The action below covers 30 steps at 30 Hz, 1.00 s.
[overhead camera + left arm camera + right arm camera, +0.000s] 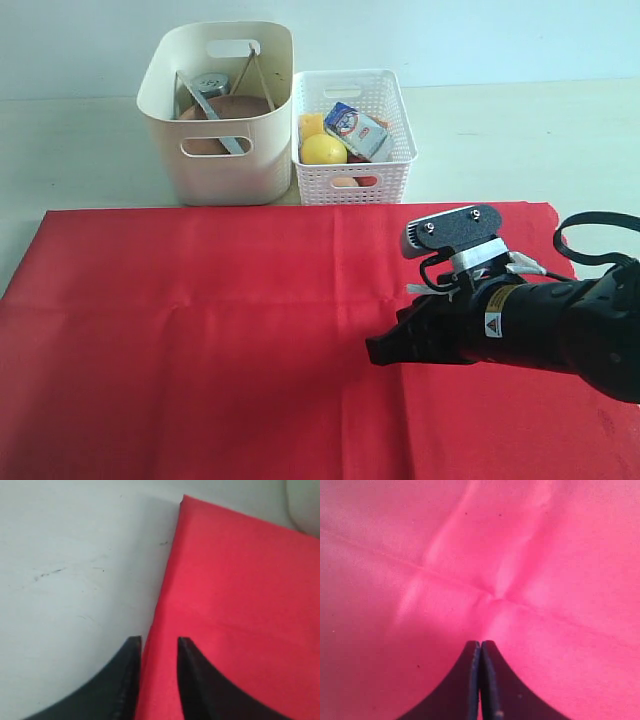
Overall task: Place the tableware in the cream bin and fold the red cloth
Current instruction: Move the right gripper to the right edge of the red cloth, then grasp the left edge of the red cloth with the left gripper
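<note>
Red cloth (220, 330): lying spread flat across the table (560, 140) and filling the near part of the exterior view, long axis running left to right, far edge passing just in front of both containers, faint fold creases crossing it.
Cream bin (215, 175): standing upright behind the cloth's far edge, left of centre, right beside the white lattice basket (350, 185).
Inside the bin: round brown plate (228, 108) leaning, steel cup (210, 83) sitting behind it, metal knife (215, 117) slanting across the plate, pair of wooden chopsticks (262, 78) leaning up towards the far wall. Possibly more pieces lying lower, too hidden to tell.
Inside the basket: lemon (323, 150), small milk carton (357, 130) and a yellow cheese piece (311, 123).
Count: two containers, one cloth, one plate, one cup, one knife, two sticks, one lemon, one carton.
Right gripper (375, 350): reaching low over the cloth's right half and pointing left, jaws pressing together tip to tip, nothing seen pinched between them. Cloth puckering just ahead, at the meeting of the creases.
Left gripper (159, 647): sitting at the cloth's side edge near a corner, jaws standing slightly apart, one fingertip over bare table, the other over red.
Blocking: right arm covering part of the cloth's right side.
</note>
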Each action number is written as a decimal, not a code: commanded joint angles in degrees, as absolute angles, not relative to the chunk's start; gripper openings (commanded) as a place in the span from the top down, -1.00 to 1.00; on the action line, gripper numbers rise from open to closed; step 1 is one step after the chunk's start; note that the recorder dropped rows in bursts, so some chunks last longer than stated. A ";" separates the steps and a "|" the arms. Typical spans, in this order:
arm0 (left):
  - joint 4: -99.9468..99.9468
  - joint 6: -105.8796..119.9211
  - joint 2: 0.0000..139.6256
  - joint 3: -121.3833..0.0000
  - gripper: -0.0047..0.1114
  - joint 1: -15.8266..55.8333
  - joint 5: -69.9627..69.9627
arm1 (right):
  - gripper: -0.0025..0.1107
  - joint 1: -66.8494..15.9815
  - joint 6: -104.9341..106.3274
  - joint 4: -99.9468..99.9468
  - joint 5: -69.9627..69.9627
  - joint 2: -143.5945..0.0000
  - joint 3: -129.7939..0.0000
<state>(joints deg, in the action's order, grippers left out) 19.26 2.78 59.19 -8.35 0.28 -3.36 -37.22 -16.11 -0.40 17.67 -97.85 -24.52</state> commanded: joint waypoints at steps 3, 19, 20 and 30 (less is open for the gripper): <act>18.64 2.58 77.81 -15.23 -0.23 0.59 -6.70 | 0.96 -37.33 -16.09 0.00 17.94 -97.94 -24.38; 15.51 2.58 95.89 -22.12 0.06 10.00 -9.53 | 0.96 -37.33 -16.09 0.00 19.28 -97.94 -24.38; 15.51 2.58 96.44 -22.12 0.17 10.93 -10.27 | 0.96 -37.33 -15.98 0.00 19.28 -97.94 -24.38; 15.83 8.74 96.35 -22.12 0.92 8.49 -6.68 | 0.96 -37.33 -15.54 0.00 19.15 -97.94 -24.38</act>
